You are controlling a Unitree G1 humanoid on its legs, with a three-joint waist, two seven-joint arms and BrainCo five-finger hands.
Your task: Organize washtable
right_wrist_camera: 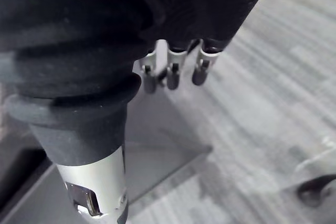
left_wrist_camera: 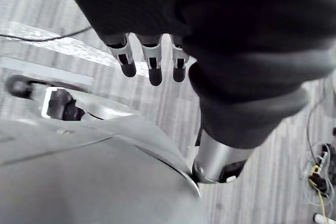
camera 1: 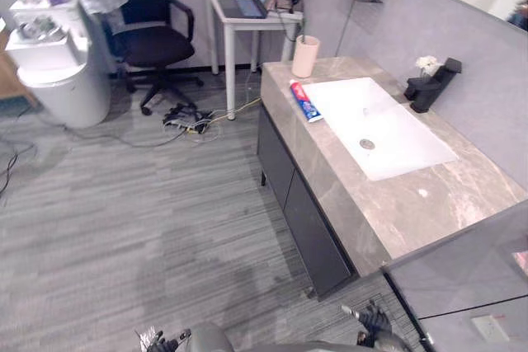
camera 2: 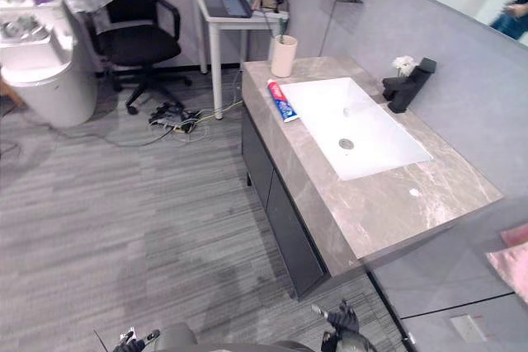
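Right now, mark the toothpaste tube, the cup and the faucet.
toothpaste tube (camera 1: 304, 100), left eye view, middle of the tube.
cup (camera 1: 305, 57), left eye view, side wall.
faucet (camera 1: 429, 88), left eye view, black body.

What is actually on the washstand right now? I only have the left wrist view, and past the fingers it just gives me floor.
Observer: A toothpaste tube lies flat on the counter, right beside the white sink.
Operator: Anything else up there?
Observer: A beige cup stands upright at the counter's far corner, apart from the tube.
Operator: And the other hand, is it holding anything?
Observer: No. The right hand hangs over the floor, fingers relaxed and empty.
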